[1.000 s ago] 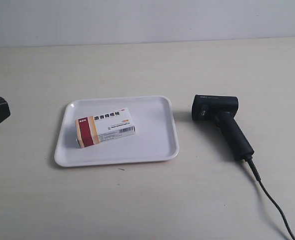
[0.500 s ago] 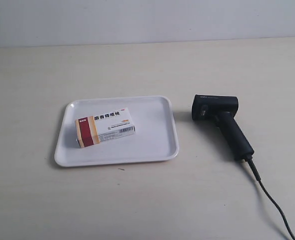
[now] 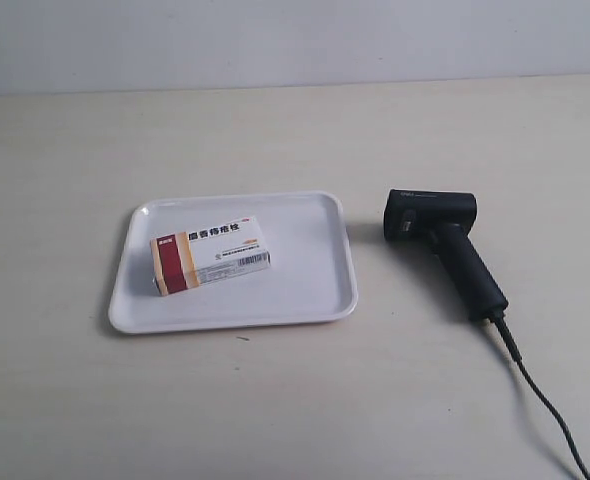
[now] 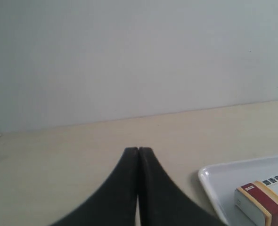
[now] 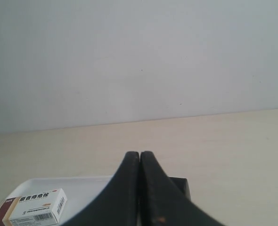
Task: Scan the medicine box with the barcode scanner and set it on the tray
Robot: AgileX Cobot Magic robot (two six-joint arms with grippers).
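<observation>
The medicine box [image 3: 211, 256] lies flat on the white tray [image 3: 315, 280], red band toward the tray's left end, barcode on its near side. The black barcode scanner [image 3: 445, 247] lies on the table to the right of the tray, head toward the tray. No arm shows in the exterior view. In the left wrist view my left gripper [image 4: 138, 149] is shut and empty, with the tray corner [image 4: 214, 179] and the medicine box [image 4: 264, 203] off to one side. My right gripper [image 5: 139, 153] is shut and empty, with the medicine box [image 5: 35, 207] and the scanner's head [image 5: 180, 187] beyond it.
The scanner's black cable [image 3: 540, 395] trails from the handle to the near right edge of the exterior view. A pale wall [image 3: 295, 40] stands behind the beige table [image 3: 275, 400].
A black gripper tip at the exterior view's left edge one second ago has withdrawn out of sight. The box, tray and scanner have not moved.
</observation>
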